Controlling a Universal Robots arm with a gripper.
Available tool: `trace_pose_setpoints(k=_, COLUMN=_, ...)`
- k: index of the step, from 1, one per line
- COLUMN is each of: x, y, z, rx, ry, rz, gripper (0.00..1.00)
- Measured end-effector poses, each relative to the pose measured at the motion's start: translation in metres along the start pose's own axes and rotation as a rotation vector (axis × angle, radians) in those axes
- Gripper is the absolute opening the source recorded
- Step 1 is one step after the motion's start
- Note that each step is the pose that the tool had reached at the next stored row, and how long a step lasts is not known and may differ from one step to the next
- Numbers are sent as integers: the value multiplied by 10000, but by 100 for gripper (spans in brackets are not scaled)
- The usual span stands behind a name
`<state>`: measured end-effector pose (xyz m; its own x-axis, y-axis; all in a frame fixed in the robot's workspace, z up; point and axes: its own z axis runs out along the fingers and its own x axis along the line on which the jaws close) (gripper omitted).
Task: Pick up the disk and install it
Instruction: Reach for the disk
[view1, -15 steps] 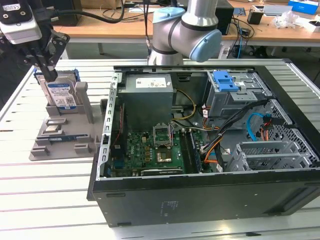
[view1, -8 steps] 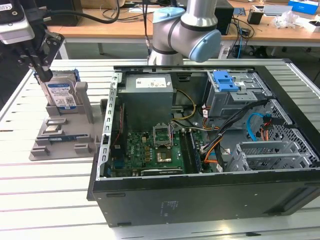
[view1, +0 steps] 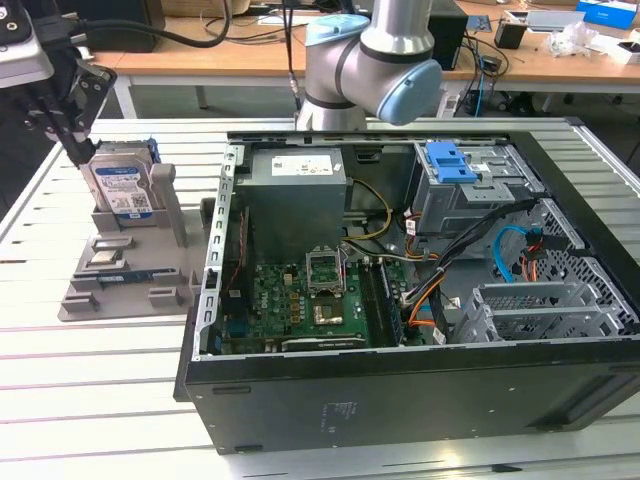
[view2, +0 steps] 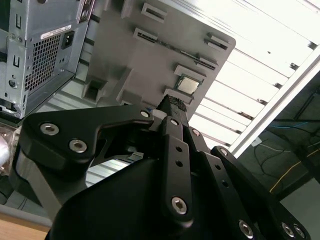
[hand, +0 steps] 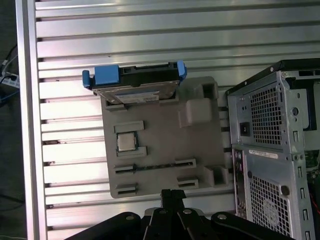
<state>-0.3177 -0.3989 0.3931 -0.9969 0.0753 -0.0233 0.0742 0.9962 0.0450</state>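
Note:
The disk (view1: 120, 186) stands on edge in a grey holder (view1: 130, 275) on the slatted table, at the exterior view's left beside the open computer case (view1: 400, 260). It is silver with a white-and-blue label and a blue carrier. In the first wrist view the disk (hand: 134, 86) shows edge-on at the far end of the holder (hand: 160, 150). My black gripper (view1: 80, 150) hangs just above and to the left of the disk, apart from it. Its fingers (hand: 172, 196) are together with nothing between them, and their tip (view2: 172, 103) points at the holder.
A small square chip (hand: 126, 141) lies in a holder pocket. Inside the case sit a grey power-supply box (view1: 297, 195), a motherboard (view1: 320, 300), and a metal drive cage with a blue latch (view1: 450, 160). The arm's base (view1: 350, 60) stands behind the case.

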Motion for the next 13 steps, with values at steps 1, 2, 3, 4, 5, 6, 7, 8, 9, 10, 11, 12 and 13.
trace_pose_setpoints(k=1, x=9, y=-1, z=0, rx=-1, ry=-1, rz=0, gripper=11)
trace_pose_setpoints(k=2, x=19, y=-1, z=0, rx=0, ry=0, rz=0, gripper=11)
trace_pose_setpoints(k=3, x=36, y=-3, z=0, rx=0, ry=-1, rz=0, gripper=11)
trace_pose_setpoints(k=4, x=48, y=-3, z=-1, rx=0, ry=0, rz=0, gripper=11)
trace_pose_setpoints(k=5, x=62, y=-5, z=-1, rx=0, ry=-1, rz=0, gripper=11)
trace_pose_setpoints(k=6, x=74, y=-5, z=-1, rx=0, ry=0, rz=1, gripper=11)
trace_pose_setpoints(k=7, x=85, y=-6, z=-2, rx=0, ry=-1, rz=0, gripper=11)
trace_pose_setpoints(k=8, x=106, y=-8, z=-2, rx=0, ry=-1, rz=1, gripper=11)
trace_pose_setpoints(k=9, x=128, y=-9, z=-3, rx=0, ry=0, rz=1, gripper=11)
trace_pose_setpoints(k=10, x=140, y=-10, z=-3, rx=0, ry=-1, rz=0, gripper=11)
trace_pose_setpoints(k=11, x=156, y=-11, z=-3, rx=0, ry=-1, rz=1, gripper=11)
trace_pose_setpoints(k=12, x=167, y=-12, z=-4, rx=0, ry=-1, rz=1, gripper=11)
trace_pose_setpoints(k=13, x=179, y=-13, z=-4, rx=0, ry=0, rz=0, gripper=11)
